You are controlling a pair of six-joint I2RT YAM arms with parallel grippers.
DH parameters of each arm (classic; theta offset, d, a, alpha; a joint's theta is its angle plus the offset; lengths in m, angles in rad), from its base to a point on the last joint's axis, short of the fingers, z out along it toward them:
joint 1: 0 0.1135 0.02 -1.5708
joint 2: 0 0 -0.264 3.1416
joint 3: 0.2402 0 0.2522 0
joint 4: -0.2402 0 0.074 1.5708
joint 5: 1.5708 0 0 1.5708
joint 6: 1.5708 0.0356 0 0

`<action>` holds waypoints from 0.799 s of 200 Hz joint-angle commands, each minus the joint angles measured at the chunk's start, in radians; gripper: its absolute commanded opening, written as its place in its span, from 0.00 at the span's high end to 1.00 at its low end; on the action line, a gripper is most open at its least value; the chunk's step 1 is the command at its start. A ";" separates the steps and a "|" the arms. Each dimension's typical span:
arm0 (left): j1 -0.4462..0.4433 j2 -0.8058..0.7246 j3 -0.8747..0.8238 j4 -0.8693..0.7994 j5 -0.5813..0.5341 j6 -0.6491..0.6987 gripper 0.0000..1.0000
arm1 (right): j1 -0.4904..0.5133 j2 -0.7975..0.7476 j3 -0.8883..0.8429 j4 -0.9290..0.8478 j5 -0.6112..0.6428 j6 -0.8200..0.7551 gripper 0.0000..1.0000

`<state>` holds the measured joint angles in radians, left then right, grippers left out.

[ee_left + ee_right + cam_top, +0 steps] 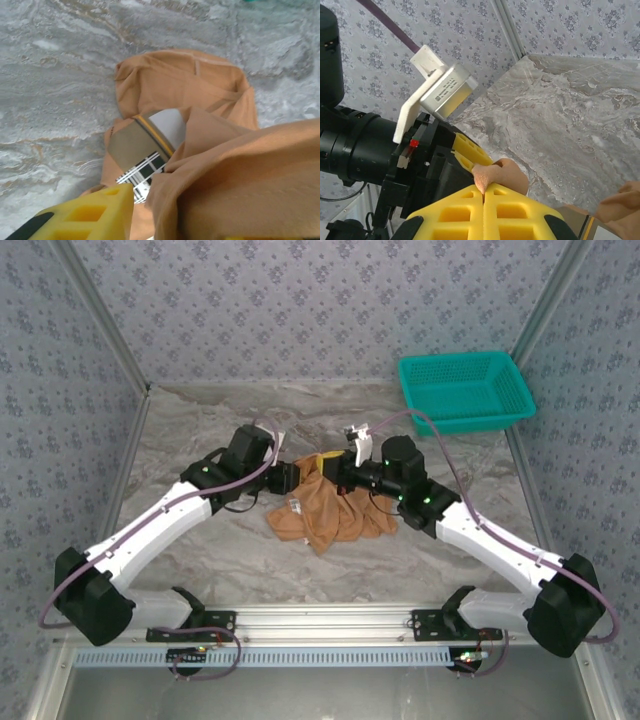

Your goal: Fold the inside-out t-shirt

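Orange-tan t-shirt (335, 515) lies in a crumpled heap near the middle of the marbled grey worktop (200, 430), between the two arms, which reach in from either side and meet over its far edge. No fold has been made: no flat panel, straight edge or laid-out sleeve can be seen, and the seams show on the outside. By my reckoning the task is at its very start, with spreading the cloth flat and every fold left to do.

The right fingers (477, 200), yellow and blocky, are pressed together with a small nub of the fabric pinched between their tips. The left fingers (95, 212) sit just beside them. From the left wrist, one yellow finger shows at the lower edge and a thick drape of cloth covers the other side, so I cannot tell whether they are clamped on the shirt or merely under it.

A teal plastic basket (470, 390) stands at the far right corner, well apart from the shirt.

A small white label (297, 506) shows on the heap, too small to read. A printed patch (142, 145) on the cloth has grey and olive blocks, a yellow and dark stripe, and black-and-white checks, with no legible words. The grey camera box (445, 90) on the left wrist carries tiny print I cannot make out.
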<state>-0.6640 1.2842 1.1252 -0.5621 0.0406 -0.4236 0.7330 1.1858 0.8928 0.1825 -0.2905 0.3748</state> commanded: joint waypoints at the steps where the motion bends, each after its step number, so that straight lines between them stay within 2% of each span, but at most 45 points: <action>1: -0.003 0.006 0.067 -0.090 -0.074 0.009 0.73 | 0.057 -0.054 0.001 -0.058 0.164 -0.130 1.00; 20: 0.000 -0.008 0.077 -0.105 -0.063 0.017 0.87 | 0.116 -0.070 0.006 -0.101 0.302 -0.226 1.00; 45: 0.004 -0.037 0.077 -0.071 0.028 0.022 0.90 | 0.181 -0.054 0.023 -0.145 0.413 -0.321 1.00; 57: 0.015 -0.063 0.053 -0.011 0.115 0.022 0.93 | 0.196 -0.041 0.024 -0.156 0.439 -0.344 1.00; 80: 0.070 -0.141 -0.036 0.191 0.370 -0.033 0.97 | 0.200 -0.025 0.010 -0.176 0.453 -0.336 1.00; 102: 0.122 -0.224 -0.134 0.428 0.557 -0.124 1.00 | 0.181 -0.021 -0.008 -0.203 0.426 -0.310 1.00; 119: 0.133 -0.263 -0.182 0.557 0.672 -0.154 1.00 | 0.141 -0.029 -0.014 -0.200 0.347 -0.253 1.00; 133: 0.132 -0.272 -0.195 0.597 0.756 -0.150 1.00 | 0.091 -0.040 -0.014 -0.189 0.261 -0.197 1.00; 160: 0.130 -0.265 -0.207 0.586 0.850 -0.091 1.00 | -0.031 -0.071 -0.006 -0.173 0.096 -0.089 1.00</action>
<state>-0.5350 1.0275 0.9321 -0.0814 0.7048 -0.5426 0.7872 1.1587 0.8875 0.0025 -0.0326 0.1631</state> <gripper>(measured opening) 0.042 0.056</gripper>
